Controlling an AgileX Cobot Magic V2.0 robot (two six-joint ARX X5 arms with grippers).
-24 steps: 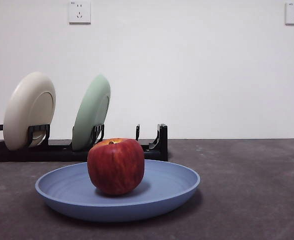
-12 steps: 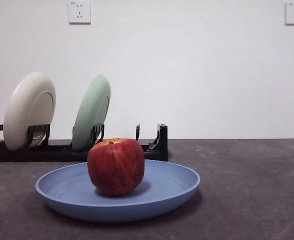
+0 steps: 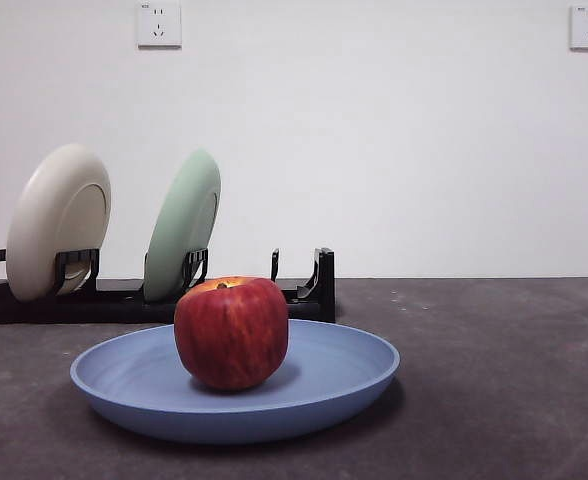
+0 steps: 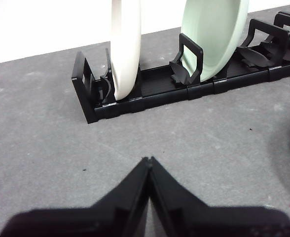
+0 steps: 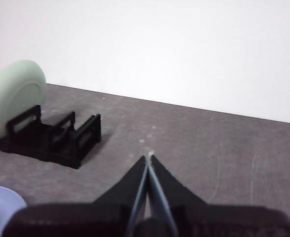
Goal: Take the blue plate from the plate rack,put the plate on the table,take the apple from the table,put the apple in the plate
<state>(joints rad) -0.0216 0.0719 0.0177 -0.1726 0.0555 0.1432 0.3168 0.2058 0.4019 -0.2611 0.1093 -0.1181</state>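
I can read no text, brand, number or sign anywhere. The two wall sockets (image 3: 159, 24) behind my worktop (image 3: 494, 380) carry tiny marks at their corners, too small to make out. The plates, the plate rack (image 3: 309, 290) and the apple (image 3: 232, 332) bear no lettering.

Bare table (image 3: 504, 380) right of blue plate (image 3: 334, 385)

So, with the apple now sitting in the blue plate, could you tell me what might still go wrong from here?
Little is left to fail. The apple is round and sits near the centre of the shallow blue plate, so a knock could roll it to the rim. The left gripper, shut, hangs low near the plate rack; a careless move could hit the cream plate.
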